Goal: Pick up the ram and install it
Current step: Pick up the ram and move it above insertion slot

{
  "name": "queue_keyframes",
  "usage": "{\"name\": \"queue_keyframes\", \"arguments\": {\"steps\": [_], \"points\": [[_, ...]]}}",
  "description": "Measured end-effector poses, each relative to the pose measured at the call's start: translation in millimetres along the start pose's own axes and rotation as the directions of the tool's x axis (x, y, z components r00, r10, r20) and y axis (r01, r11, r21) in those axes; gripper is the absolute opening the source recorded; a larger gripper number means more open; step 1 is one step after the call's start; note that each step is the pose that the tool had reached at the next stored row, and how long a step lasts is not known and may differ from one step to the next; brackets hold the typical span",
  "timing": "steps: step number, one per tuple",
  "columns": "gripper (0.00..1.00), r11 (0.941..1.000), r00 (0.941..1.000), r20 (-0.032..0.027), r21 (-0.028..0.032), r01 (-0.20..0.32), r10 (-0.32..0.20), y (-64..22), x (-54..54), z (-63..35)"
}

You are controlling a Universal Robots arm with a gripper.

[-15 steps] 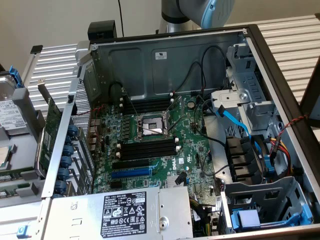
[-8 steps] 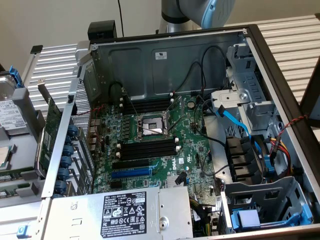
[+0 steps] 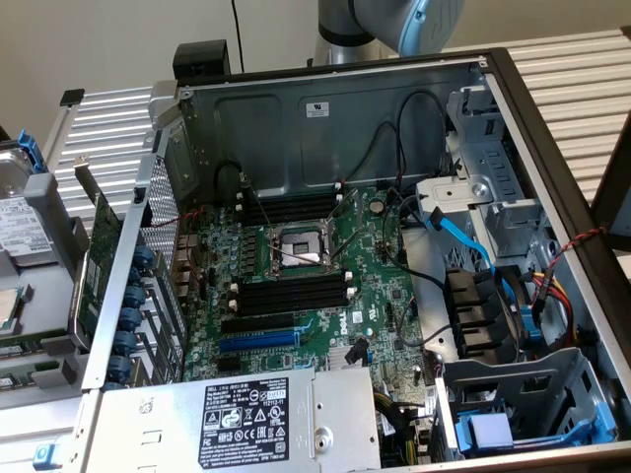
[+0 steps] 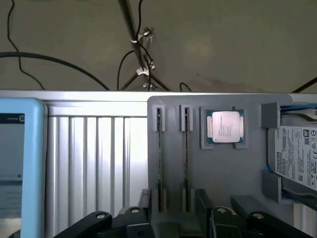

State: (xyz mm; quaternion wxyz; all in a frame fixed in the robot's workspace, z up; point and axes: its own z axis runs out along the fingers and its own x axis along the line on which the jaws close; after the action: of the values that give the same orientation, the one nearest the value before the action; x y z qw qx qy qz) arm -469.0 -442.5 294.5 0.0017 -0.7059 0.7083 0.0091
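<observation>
Computer case (image 3: 335, 118) is lying open on table (image 3: 572, 69) | grey tray (image 4: 223, 173) is carrying hard drive (image 4: 297, 158), processor (image 4: 225, 126), ram (image 4: 186, 148) | gripper (image 4: 178, 223) is hanging partly open over tray, gripping nothing | ram is standing edgewise in tray slot, beside processor.

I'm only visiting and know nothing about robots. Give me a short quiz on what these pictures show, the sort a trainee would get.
1. True or false: the silver-topped square processor chip lies in a recess of the grey plastic tray.
2. How many narrow ram sticks stand on edge in that tray's holders? A) one B) two C) four
3. In the open computer case, are the long black memory slots on the green motherboard filled or empty?

Key: 1 true; 2 B; 3 empty.
</observation>
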Motion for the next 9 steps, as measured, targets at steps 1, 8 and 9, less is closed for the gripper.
{"name": "queue_keyframes", "arguments": {"steps": [1, 8, 9], "points": [[0.48, 1.0, 1.0, -0.0001, 0.0, 0.0, 0.0, -0.1, 0.1, 1.8], [0.48, 1.0, 1.0, 0.0, 0.0, 0.0, 0.0, -0.6, 0.8, 14.6], [0.48, 1.0, 1.0, 0.0, 0.0, 0.0, 0.0, -1.0, 0.9, 16.4]]}}
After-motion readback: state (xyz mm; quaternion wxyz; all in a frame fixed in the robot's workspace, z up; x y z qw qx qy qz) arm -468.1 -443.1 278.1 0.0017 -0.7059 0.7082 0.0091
